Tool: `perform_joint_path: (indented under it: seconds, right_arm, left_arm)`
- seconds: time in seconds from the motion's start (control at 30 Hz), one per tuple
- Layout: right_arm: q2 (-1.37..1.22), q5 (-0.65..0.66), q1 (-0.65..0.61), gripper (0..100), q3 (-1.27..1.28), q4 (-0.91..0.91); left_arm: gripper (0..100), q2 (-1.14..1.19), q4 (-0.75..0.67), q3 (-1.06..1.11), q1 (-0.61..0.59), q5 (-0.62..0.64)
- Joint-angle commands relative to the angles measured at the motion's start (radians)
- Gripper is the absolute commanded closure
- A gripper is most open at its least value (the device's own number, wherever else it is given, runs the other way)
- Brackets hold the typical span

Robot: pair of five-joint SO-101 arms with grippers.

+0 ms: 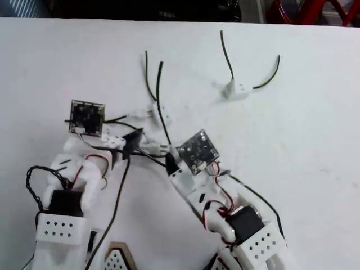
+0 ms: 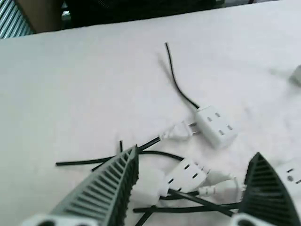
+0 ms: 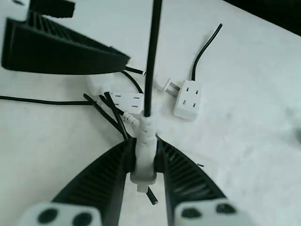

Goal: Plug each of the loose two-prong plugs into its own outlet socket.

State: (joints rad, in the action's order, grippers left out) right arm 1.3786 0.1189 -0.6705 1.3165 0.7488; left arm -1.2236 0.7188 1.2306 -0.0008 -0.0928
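White plug [image 3: 143,165] and socket [image 3: 188,99], black cord [image 3: 153,56], dark ribbed right hand [image 3: 145,141].

Robotics lab; white table [image 1: 315,169]

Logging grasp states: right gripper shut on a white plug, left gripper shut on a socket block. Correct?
Not quite. The left gripper is open, not shut: the left wrist view shows its fingers set wide apart, clamped on nothing. The rest holds: the right gripper is shut on the white plug.
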Motion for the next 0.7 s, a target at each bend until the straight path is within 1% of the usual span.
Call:
perform_joint_path:
  seconds: [0.0, 0.17, 0.23, 0.33, 0.47, 0.67]
  right_arm:
    - [0.038, -0.055, -0.031, 98.1, 0.011, -0.027]
    - [0.042, -0.066, -0.047, 98.1, 0.020, -0.025]
    - [0.041, -0.068, -0.045, 98.1, 0.023, -0.025]
    - [0.041, -0.069, -0.044, 98.1, 0.037, -0.027]
    - [0.041, -0.071, -0.022, 98.1, 0.041, -0.025]
    - [0.041, -0.075, 0.162, 98.1, 0.041, -0.050]
  left_arm:
    - [65, -0.018, -0.054, -0.041, 0.137, 0.026]
    - [65, -0.018, -0.038, -0.041, 0.295, 0.020]
    - [65, -0.019, 0.000, -0.043, 0.341, 0.018]
    - [65, -0.019, 0.017, -0.041, 0.389, 0.018]
    - [65, -0.019, 0.018, -0.035, 0.378, 0.020]
    - [65, -0.012, 0.018, -0.035, 0.217, 0.017]
